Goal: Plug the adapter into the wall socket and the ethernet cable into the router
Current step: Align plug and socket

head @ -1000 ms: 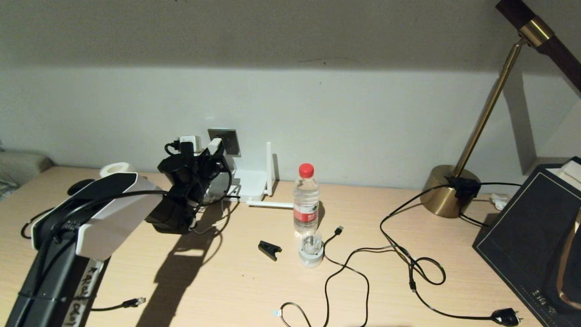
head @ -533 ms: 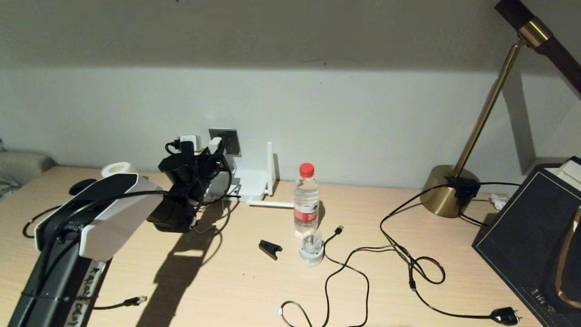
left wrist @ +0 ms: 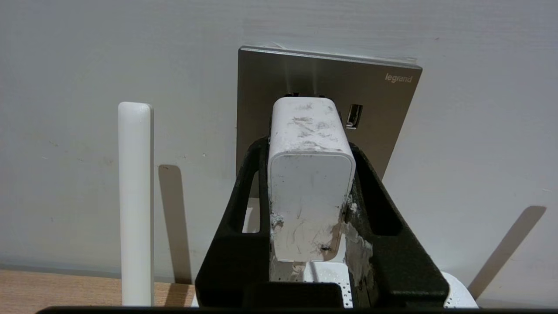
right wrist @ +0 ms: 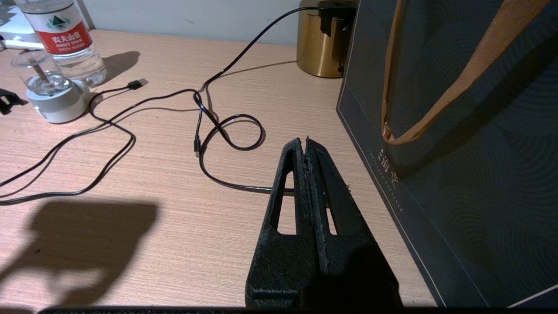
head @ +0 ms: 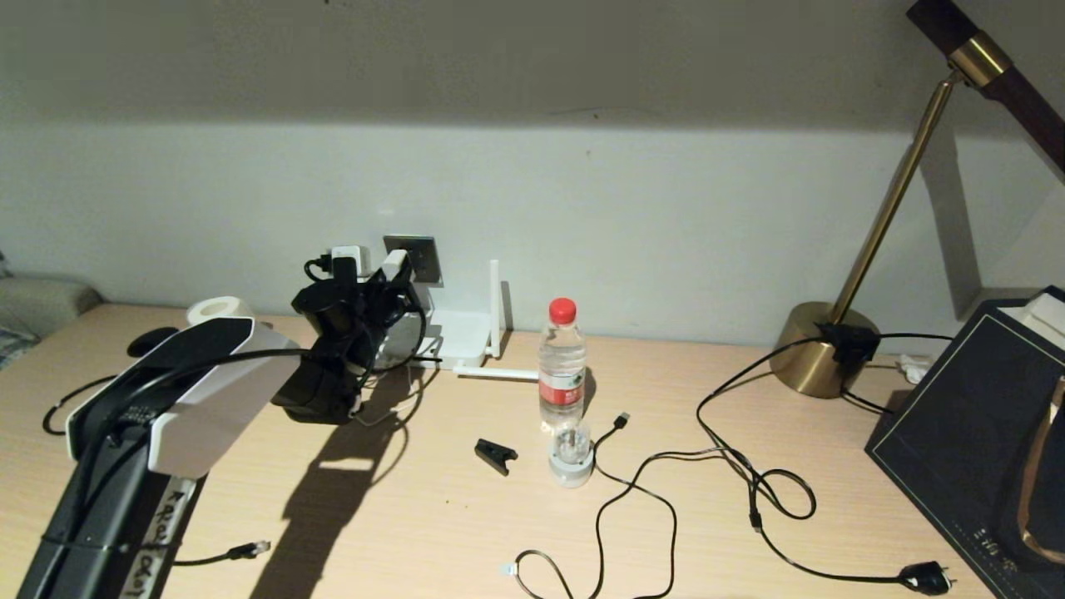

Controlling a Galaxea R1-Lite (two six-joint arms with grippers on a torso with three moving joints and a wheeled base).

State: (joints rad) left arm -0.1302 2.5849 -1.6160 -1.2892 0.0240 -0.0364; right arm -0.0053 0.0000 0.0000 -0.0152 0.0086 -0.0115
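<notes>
Pinching the adapter [left wrist: 310, 183], left pincer [left wrist: 307, 148] at the wall socket [left wrist: 383, 113] (right pincer [right wrist: 306, 144] pressed together).

My left tool [head: 391, 279] holds the adapter [head: 393, 268] right up by the wall socket [head: 418, 257]. The router [head: 460, 336] sits below it on the table [head: 416, 516], near a water bottle [head: 562, 366].

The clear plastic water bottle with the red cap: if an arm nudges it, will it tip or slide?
The clear plastic water bottle stands tall and narrow, so it would probably tip rather than slide. It looks mostly empty, so likely light. Once down, its round body would probably roll.
</notes>
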